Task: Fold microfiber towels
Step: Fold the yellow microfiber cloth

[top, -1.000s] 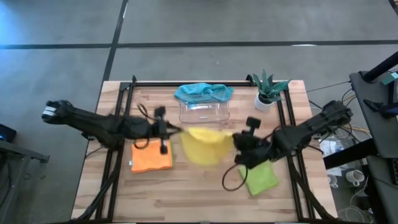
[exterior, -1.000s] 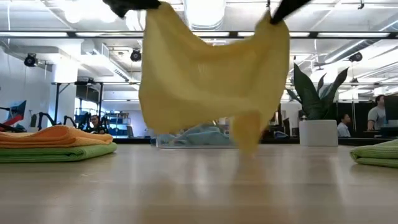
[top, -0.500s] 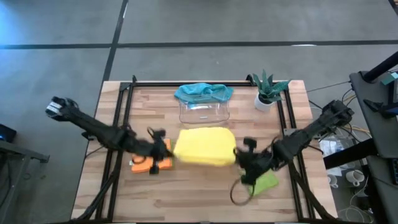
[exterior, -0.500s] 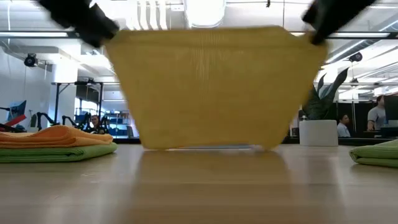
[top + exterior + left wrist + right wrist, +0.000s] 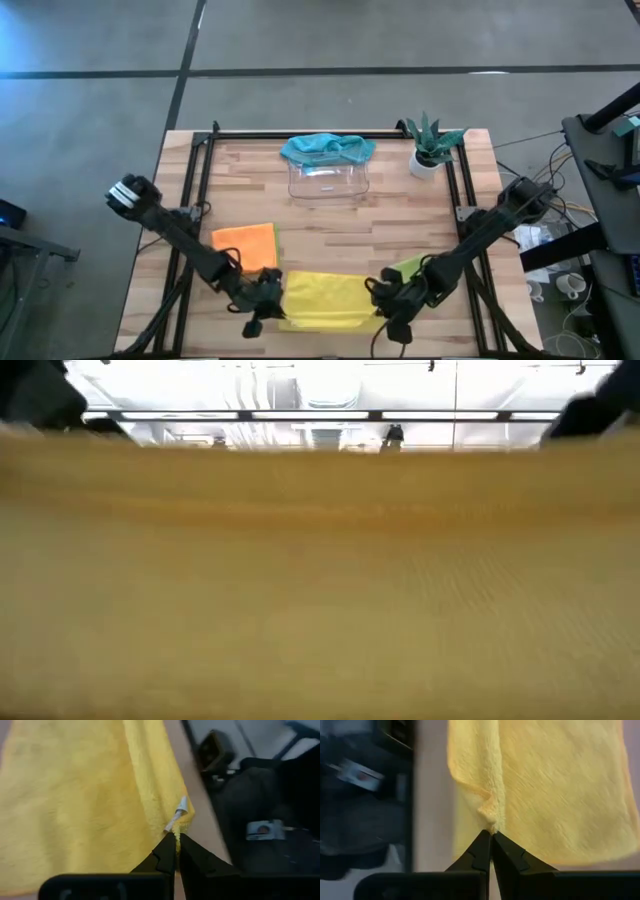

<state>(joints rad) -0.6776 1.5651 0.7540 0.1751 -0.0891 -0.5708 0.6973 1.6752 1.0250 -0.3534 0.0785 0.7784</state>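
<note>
On the wooden table [image 5: 330, 240] — both jaws clenched on the yellow towel's [image 5: 325, 300] corners — no writing legible.

The yellow towel [image 5: 85, 800] fills the left and centre of the frame, lying on the wooden table [image 5: 200, 815]. At bottom centre the left gripper [image 5: 172, 851] pinches the towel's corner between closed fingers, beside a small white tag [image 5: 177, 814]. Dark blurred equipment fills the right.
</note>
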